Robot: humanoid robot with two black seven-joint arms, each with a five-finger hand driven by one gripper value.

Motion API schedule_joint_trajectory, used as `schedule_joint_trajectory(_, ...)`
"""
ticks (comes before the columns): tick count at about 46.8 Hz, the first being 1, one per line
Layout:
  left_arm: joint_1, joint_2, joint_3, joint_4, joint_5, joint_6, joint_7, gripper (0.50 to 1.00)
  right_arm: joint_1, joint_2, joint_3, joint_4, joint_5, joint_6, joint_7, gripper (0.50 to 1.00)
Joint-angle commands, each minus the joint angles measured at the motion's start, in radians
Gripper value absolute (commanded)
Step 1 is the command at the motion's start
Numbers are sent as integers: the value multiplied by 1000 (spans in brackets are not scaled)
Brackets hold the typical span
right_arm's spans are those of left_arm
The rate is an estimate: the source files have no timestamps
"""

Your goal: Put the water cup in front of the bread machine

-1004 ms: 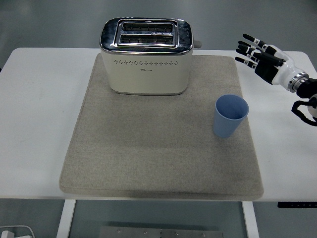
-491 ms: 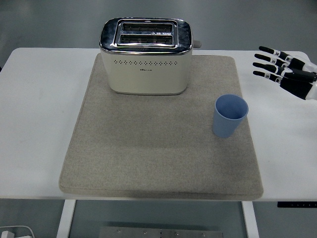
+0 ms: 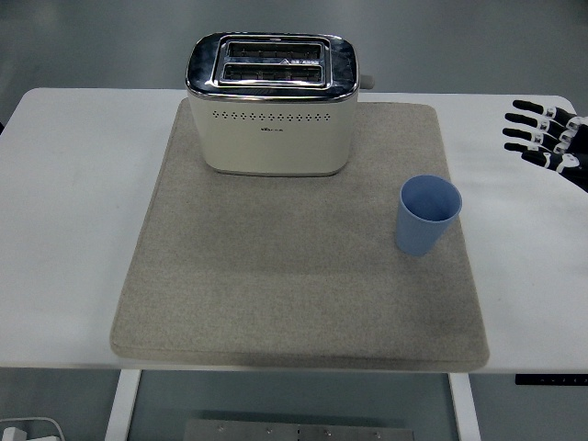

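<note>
My right hand [image 3: 551, 140] at the worktop's [image 3: 73, 202] right edge, fingers spread and empty, blue cup [image 3: 426, 215] upright on the mat [image 3: 276, 276], right of the toaster [image 3: 272, 103]

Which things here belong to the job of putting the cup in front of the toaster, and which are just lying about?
Part of the job:
blue cup
toaster
right robot hand, fingers spread, empty, at the right edge

Just there:
grey mat
white table
</note>
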Motion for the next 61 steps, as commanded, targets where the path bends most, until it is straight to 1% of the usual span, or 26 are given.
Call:
schedule_joint_trajectory(1,0,0,1,1,0,0,0,1000,-17,-15,0,13,-38,0,54,924)
schedule_joint_trajectory(5,0,0,0,-1,1,0,0,1000,-36,-19,0,25,-74,0,96,924)
schedule_joint_trajectory(8,2,0,0,1,0,0,0,1000,-54,-26,0,37,-95,-2,108,924)
schedule_joint_trajectory(15,2,0,0,-1,2,0,0,1000,-78,-16,-2,50,-140,-17,110,924)
schedule_joint_trajectory(24,3,0,0,-1,2,-2,0,1000,-105,16,-2,50,-193,-81,111,921)
schedule_joint_trajectory(32,5,0,0,1,0,0,0,1000,-134,40,-3,50,-209,-124,145,921)
schedule_joint_trajectory(38,6,0,0,2,0,0,0,1000,-144,51,-3,51,-209,-129,146,921)
schedule_joint_trajectory(46,6,0,0,2,0,0,0,1000,-161,74,-2,76,-219,-175,146,921)
schedule_joint_trajectory(53,6,0,1,1,0,0,0,1000,-183,109,-2,83,-249,-215,146,921)
schedule_joint_trajectory(61,6,0,0,1,0,0,0,1000,-203,143,0,83,-250,-235,150,921)
